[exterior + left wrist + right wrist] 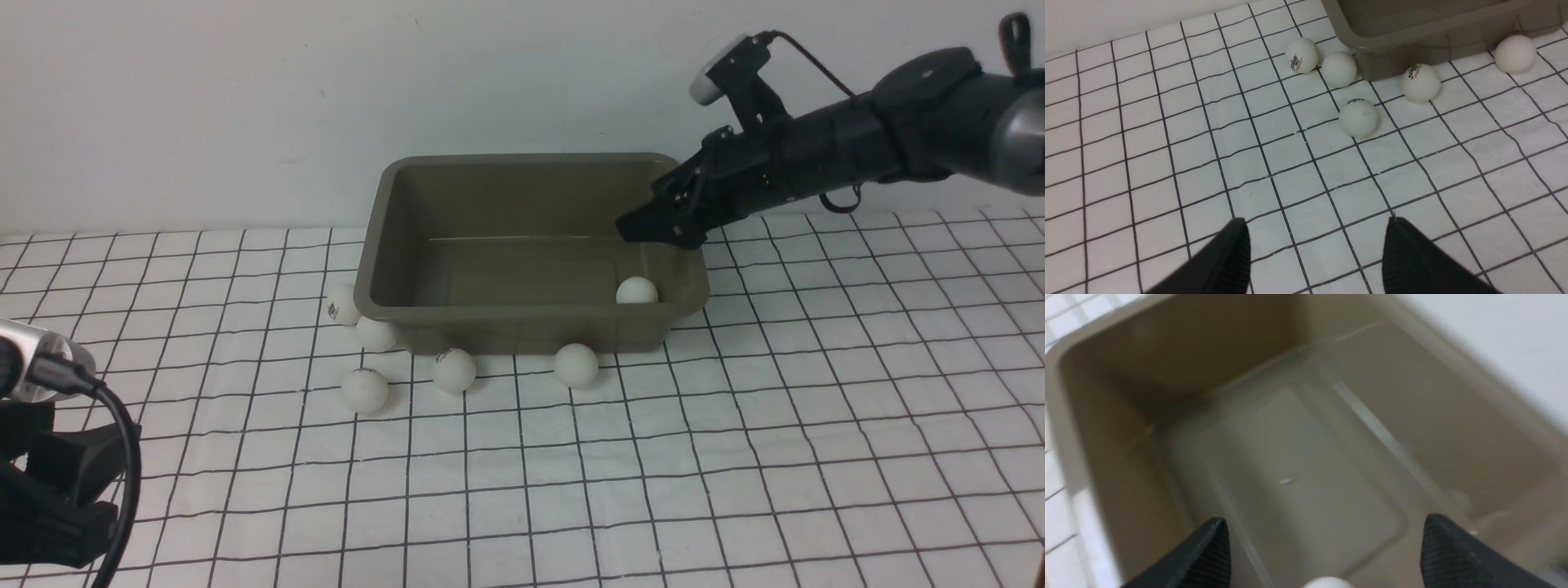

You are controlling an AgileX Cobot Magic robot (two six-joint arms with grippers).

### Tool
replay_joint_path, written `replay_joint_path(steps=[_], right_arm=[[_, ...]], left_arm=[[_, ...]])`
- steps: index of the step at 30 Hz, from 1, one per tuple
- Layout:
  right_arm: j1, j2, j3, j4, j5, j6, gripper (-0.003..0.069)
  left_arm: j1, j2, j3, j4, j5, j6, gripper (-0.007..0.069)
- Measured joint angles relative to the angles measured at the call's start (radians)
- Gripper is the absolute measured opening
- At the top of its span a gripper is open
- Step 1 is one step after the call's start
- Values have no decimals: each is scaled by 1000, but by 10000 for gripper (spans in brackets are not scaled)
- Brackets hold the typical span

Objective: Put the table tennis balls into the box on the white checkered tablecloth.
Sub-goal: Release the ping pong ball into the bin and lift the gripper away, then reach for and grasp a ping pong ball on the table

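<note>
**Left arm.** Only its black end section shows, with a silver cylindrical part and a black cable (122,457). It sits in the lower-left corner of the front view, high over the cloth and well apart from the box. The left gripper (1316,230) has its two black fingers (1229,261) spread apart. Nothing is between them, and only gridded cloth lies under the gap.

**Work surface.** The white checkered tablecloth (735,449) has a thin black grid and is slightly wrinkled. It runs back to a plain white wall (245,98).

**Loose items.** Five small matte white table tennis balls lie on the cloth outside the box. From left to right:
- The first ball (343,304) lies beside the box's left wall and bears a dark printed mark.
- The second ball (375,333) lies just beside the first, close against the near-left corner.
- The third ball (365,389) lies nearer the camera, apart from the box.
- The fourth ball (454,369) also bears a mark and lies near the near wall.
- The fifth ball (576,364) lies near the middle of the near wall.

**Container.** The olive-grey rectangular plastic box (522,160) has rounded corners and a flared rim. It stands upright on the cloth, toward the wall. It holds one white ball, the sixth ball (637,291), resting on the floor in the near-right corner.

**Right arm.** The black right arm enters from the upper right and slopes down to the left, with a white-capped camera (718,69) mounted above its wrist. The right gripper (661,227) hangs above the right part of the box, higher than the rim. In the right wrist view its finger pads (1208,555) stand wide apart and grip nothing. The blurred box floor fills the gap between them.
</note>
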Motion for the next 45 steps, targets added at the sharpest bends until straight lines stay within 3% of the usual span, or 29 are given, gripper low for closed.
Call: replay_joint_path(steps=[4, 9, 14, 25, 35, 45], right_arm=[[-111, -56, 0, 16, 0, -44, 559], [-308, -114, 0, 20, 142, -55, 547], [-405, -121, 0, -36, 231, -42, 546], [-386, -121, 1, -93, 232, -36, 546], [-231, -15, 1, -152, 134, -36, 546], [-224, 111, 1, -106, 104, -136, 546]], left_arm=[[0, 0, 0, 0, 0, 0, 395], [0, 0, 0, 0, 0, 0, 395], [0, 0, 0, 0, 0, 0, 395], [0, 0, 0, 0, 3, 0, 395], [0, 0, 0, 0, 31, 0, 395], [0, 0, 0, 0, 77, 0, 395]])
